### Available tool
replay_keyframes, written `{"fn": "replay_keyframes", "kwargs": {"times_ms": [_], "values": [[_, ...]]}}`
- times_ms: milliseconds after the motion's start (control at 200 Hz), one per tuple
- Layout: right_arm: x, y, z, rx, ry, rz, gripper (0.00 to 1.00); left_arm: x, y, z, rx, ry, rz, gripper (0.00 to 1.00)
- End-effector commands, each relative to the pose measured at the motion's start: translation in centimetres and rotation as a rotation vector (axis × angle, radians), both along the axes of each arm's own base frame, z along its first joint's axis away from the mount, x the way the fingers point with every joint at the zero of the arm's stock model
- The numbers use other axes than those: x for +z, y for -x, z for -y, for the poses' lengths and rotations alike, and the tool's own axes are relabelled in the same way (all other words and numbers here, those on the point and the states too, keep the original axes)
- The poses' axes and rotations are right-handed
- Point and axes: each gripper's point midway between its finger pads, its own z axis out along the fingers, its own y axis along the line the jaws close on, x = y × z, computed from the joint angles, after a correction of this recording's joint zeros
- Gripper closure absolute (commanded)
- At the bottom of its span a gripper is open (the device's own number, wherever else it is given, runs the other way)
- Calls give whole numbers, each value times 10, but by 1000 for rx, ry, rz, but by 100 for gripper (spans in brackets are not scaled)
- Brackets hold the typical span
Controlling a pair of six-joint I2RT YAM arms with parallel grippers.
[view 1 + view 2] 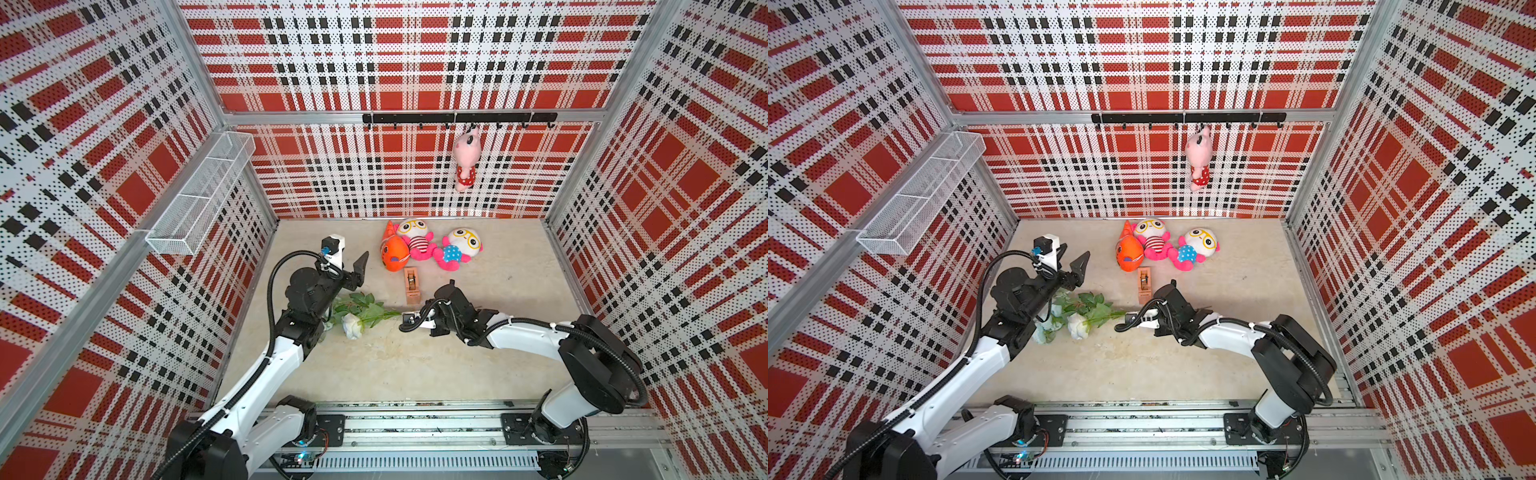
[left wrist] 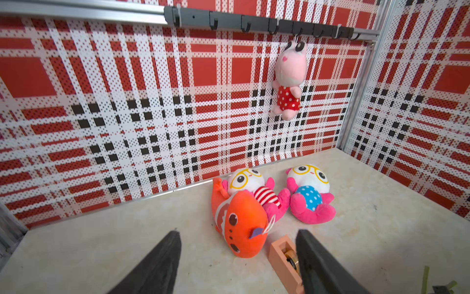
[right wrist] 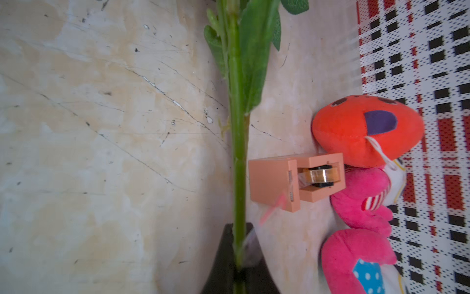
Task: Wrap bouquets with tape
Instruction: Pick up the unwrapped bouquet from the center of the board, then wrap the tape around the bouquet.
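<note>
pinching one bouquet [image 3: 237, 142] stem in my right claw [image 3: 239, 257], left claw [image 2: 236, 264] spread wide and empty; one tape dispenser [image 1: 411, 286], four plush toys.

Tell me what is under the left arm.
Under the left arm lie the bouquets: a white rose, pale-blue blooms and green leaves show on the tabletop. The arm covers the rest of the blooms, so their count cannot be told.

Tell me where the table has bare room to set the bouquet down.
Free: the broad stretch between the bouquet and the front rail, and the right side beyond the blue-dotted plush. Crowded: the middle back, where the orange plush fish, striped plush and tape dispenser cluster.
</note>
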Motion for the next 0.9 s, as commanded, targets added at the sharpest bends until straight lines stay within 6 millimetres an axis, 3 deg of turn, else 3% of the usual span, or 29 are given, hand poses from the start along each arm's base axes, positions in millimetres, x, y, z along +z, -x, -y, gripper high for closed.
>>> {"fn": "replay_keyframes", "kwargs": {"times_ms": [0,180,366,466,651,716,897], "values": [[48,-5,-17,90,-91,209,100,33,3,8,-55,-7,91,22],[51,-12,-17,113,-59,311,100,27,21,39,-267,-93,133,20],[59,-15,-22,141,-63,394,100,3,14,43,-281,-192,99,8],[61,-19,-21,140,-59,461,100,-23,9,53,-347,-264,26,0],[62,-21,-22,151,-57,538,100,-81,14,86,-584,-394,-151,2],[64,-21,-22,152,-54,573,100,-99,17,90,-675,-405,-216,3],[65,-19,-22,158,-67,629,100,-149,13,106,-740,-511,-403,1]]}}
